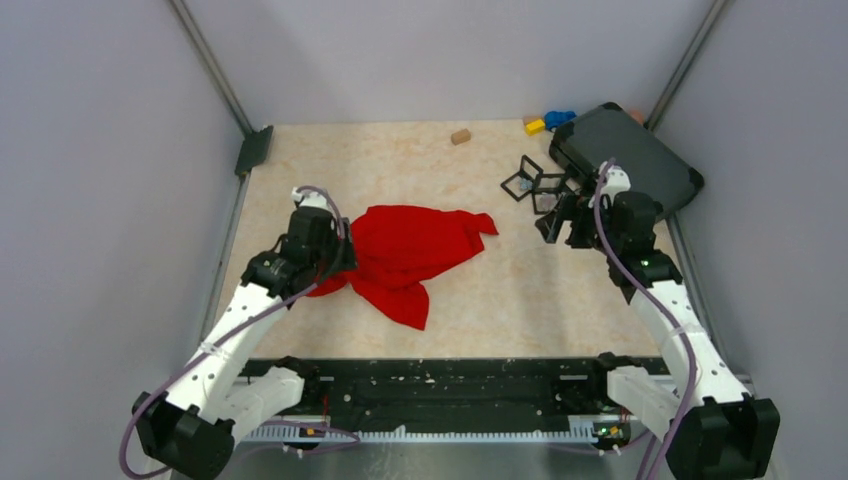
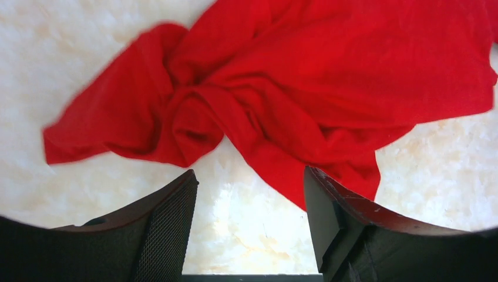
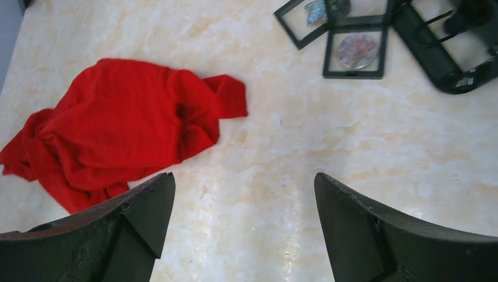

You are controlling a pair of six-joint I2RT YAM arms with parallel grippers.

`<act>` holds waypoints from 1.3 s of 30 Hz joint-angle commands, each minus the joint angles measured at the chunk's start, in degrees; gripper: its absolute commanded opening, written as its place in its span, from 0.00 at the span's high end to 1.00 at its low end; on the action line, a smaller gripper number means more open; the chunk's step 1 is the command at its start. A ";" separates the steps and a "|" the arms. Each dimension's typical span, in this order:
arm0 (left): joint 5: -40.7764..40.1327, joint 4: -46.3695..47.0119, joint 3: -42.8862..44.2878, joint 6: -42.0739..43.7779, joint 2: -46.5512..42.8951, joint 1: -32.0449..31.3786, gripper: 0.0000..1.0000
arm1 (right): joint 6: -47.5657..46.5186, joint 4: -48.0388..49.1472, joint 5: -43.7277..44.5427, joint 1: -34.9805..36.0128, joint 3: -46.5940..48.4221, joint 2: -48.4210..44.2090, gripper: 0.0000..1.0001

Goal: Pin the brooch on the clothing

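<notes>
Overhead camera sees the whole table (image 1: 520, 290); both wrist cameras, probably low, share the clothing (image 3: 117, 123).

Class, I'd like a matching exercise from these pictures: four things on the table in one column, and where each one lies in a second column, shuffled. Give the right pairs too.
Things:
1. red clothing
2. black case
3. small brown block
4. black square frames

Places on the table:
A. alone by the far edge, near the middle
B. in the far right corner
C. crumpled, left of centre
D. just left of the case

Pairs: 1-C, 2-B, 3-A, 4-D
</notes>
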 commanded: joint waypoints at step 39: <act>20.94 36.57 -38.90 -33.39 -3.94 0.05 0.58 | 7.81 32.19 -3.77 25.51 5.99 44.79 0.51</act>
